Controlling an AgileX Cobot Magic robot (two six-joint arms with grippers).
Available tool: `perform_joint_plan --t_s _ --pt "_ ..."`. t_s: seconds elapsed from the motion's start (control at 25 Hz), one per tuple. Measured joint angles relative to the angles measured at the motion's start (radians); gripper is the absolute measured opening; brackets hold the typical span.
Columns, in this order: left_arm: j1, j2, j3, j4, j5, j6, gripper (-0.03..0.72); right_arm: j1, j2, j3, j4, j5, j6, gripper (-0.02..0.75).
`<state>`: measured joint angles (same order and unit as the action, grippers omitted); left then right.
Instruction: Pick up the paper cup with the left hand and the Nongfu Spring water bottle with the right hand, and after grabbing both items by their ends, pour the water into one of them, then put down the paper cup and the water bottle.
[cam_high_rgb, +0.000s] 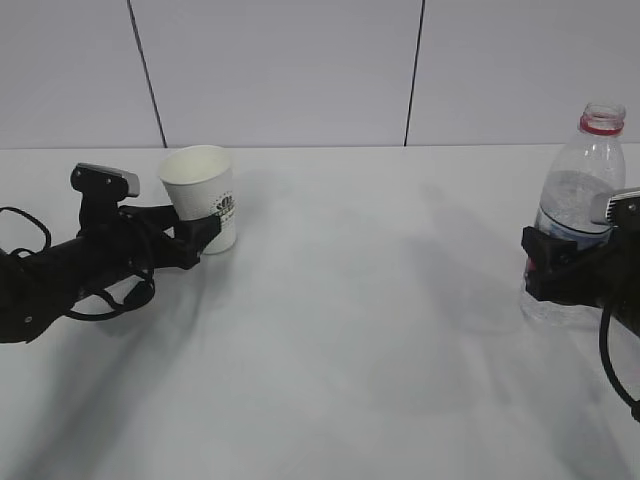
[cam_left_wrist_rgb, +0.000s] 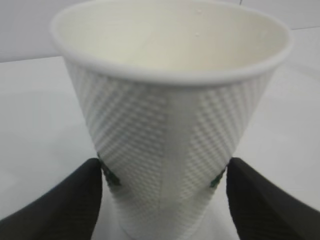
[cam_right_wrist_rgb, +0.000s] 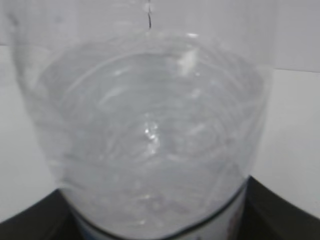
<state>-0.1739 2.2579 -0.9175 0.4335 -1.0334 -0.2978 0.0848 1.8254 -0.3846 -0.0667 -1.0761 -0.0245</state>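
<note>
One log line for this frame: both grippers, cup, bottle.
left gripper: around paper cup | right gripper: around water bottle | bottle uncapped, upright

The paper cup (cam_high_rgb: 200, 196) stands at the left of the bench (cam_high_rgb: 360, 330), tilted, between the left end effector's (cam_high_rgb: 207, 232) fingers (cam_left_wrist_rgb: 70, 205). The water bottle (cam_high_rgb: 580, 205) stands upright far right, well apart.
</note>
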Motion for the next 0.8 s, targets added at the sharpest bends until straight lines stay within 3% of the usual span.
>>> perform_joint_plan --t_s 0.24,0.8 --pt "0.0 0.0 0.0 -0.002 0.0 0.0 0.678 0.0 0.0 0.0 0.0 0.0 0.0 0.474" --pt "0.0 0.008 -0.017 -0.021 -0.007 0.0 0.687 0.0 0.0 0.0 0.0 0.0 0.0 0.474"
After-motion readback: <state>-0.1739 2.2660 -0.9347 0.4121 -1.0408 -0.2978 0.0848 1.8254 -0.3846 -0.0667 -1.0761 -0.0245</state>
